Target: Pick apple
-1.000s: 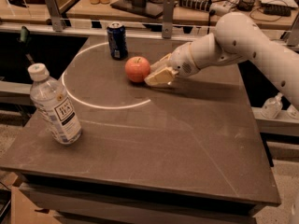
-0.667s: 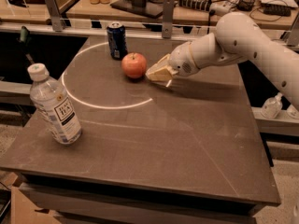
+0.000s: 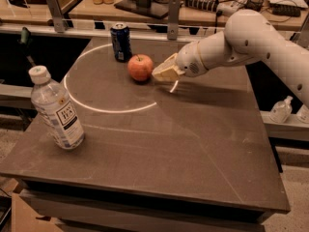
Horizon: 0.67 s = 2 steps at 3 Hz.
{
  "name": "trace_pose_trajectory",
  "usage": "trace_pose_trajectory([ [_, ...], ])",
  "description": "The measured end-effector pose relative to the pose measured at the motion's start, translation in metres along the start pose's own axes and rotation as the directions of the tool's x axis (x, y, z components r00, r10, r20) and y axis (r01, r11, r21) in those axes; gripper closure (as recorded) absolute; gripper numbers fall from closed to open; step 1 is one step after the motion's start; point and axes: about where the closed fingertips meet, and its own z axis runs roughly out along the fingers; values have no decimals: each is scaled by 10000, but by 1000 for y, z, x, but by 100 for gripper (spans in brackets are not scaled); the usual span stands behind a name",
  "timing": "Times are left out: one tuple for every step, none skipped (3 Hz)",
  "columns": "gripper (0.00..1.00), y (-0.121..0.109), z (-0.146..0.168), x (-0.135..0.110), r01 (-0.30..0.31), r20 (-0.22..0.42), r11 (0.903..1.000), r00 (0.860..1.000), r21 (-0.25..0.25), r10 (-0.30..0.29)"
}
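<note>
The apple sits upright on the desk, above and left of the frame's centre, inside the pale ring marked on the surface. It is just below and right of the blue can, near it but apart. The gripper comes in from the right on the white arm. It sits low over the desk with its tip right against the apple's right side. Whether it is apart or closed, I cannot tell. The apple rests on the desk, so by my reading the approach is about done, while the grasp and the lift are left. A water bottle stands at the left edge, well clear.
</note>
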Motion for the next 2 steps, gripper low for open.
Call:
trace_pose_trajectory([
  [38,-4,-5,-2,13,-40,9994,10000,345,-12],
  [14,-8,-4,-3,42,35,9985,10000,552,-44],
])
